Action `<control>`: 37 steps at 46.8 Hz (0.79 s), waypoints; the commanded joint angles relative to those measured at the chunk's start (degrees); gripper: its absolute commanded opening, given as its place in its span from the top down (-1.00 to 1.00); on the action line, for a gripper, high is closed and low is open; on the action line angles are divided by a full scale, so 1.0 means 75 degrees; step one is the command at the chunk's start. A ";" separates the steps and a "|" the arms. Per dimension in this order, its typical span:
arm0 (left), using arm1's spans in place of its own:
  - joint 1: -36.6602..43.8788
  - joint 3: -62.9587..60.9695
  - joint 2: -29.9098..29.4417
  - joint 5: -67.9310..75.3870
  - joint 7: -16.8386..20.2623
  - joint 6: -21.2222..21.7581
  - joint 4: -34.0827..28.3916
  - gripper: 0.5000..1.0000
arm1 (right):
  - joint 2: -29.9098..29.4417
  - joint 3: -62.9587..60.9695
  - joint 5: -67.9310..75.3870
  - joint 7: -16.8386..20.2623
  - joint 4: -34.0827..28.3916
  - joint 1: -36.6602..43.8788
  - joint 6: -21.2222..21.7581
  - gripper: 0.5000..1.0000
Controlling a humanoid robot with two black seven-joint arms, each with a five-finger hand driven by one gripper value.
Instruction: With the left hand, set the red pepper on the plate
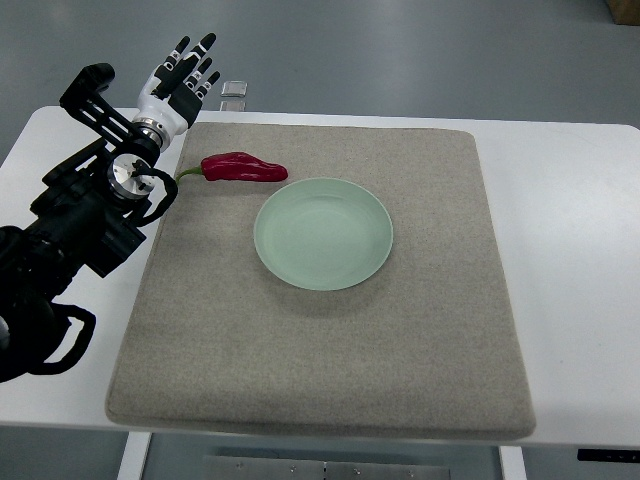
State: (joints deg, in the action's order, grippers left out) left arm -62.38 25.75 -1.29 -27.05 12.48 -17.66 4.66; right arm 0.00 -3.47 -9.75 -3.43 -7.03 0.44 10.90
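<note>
A red pepper (243, 167) with a green stem lies on the grey mat, just beyond the upper left rim of the pale green plate (323, 233). The plate sits near the mat's middle and holds nothing. My left hand (186, 78) is raised at the mat's far left corner, up and to the left of the pepper, apart from it. Its fingers are spread and hold nothing. The left arm comes in from the lower left edge.
A grey mat (400, 340) covers most of the white table (570, 250). A small clear object (234, 91) lies at the table's far edge behind the mat.
</note>
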 commanded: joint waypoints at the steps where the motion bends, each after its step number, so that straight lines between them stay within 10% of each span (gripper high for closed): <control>1: 0.0008 -0.0023 -0.0004 0.0020 0.0000 0.0011 0.0000 -0.96 | 0.0000 0.0006 0.0000 0.0000 0.0000 -0.0001 0.0000 -0.73; 37: 0.0008 -0.0012 -0.0039 0.0032 0.0000 -0.0059 0.0000 -0.96 | 0.0000 0.0006 0.0000 0.0000 0.0000 -0.0001 0.0000 -0.73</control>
State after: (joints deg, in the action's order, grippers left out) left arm -62.32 25.73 -1.59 -26.82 12.48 -18.02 4.66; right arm 0.00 -3.47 -9.75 -3.43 -7.03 0.44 10.90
